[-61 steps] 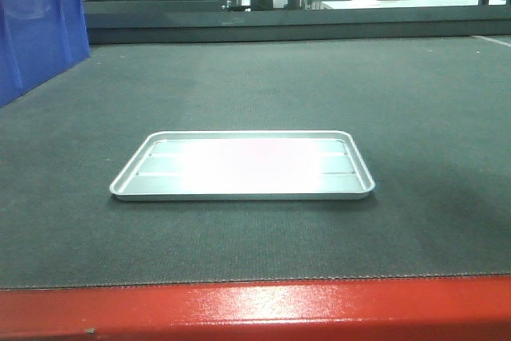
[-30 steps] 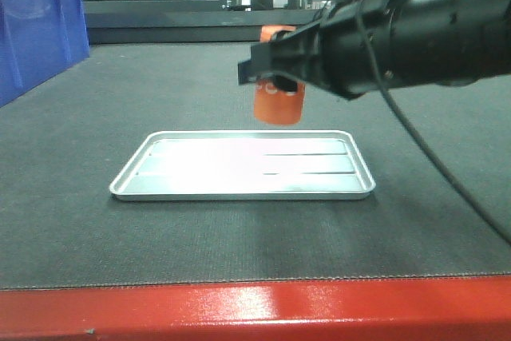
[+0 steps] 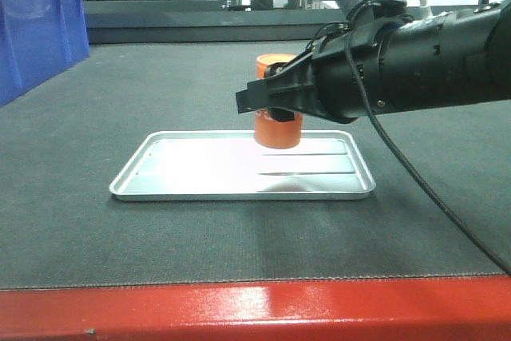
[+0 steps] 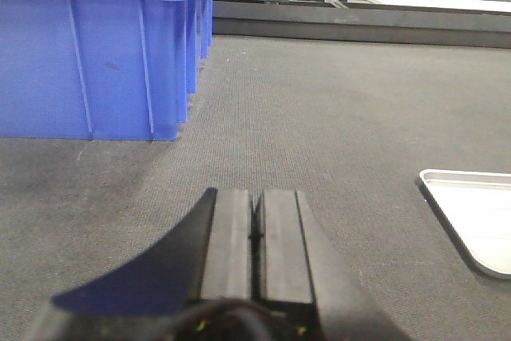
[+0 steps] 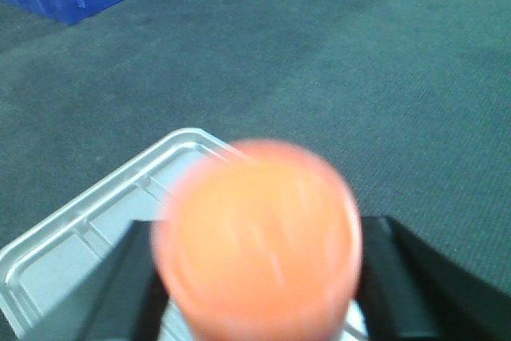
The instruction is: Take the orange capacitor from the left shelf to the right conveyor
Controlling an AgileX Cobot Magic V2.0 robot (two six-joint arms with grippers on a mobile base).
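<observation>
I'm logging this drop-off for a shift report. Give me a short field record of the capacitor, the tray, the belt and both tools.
capacitor: orange, upright, over the far part of the tray; contact with it cannot be told
right tool: shut on the capacitor
tray: silver, shallow, flat on the belt
belt: dark, textured, red front edge
left tool: shut, empty, low over the belt
blue bin: on the belt, ahead of the left tool

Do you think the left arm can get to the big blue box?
Probably yes. Only bare conveyor belt lies between the left arm's fingers and the blue box, with nothing standing in the way. The fingers are shut, though.
</observation>
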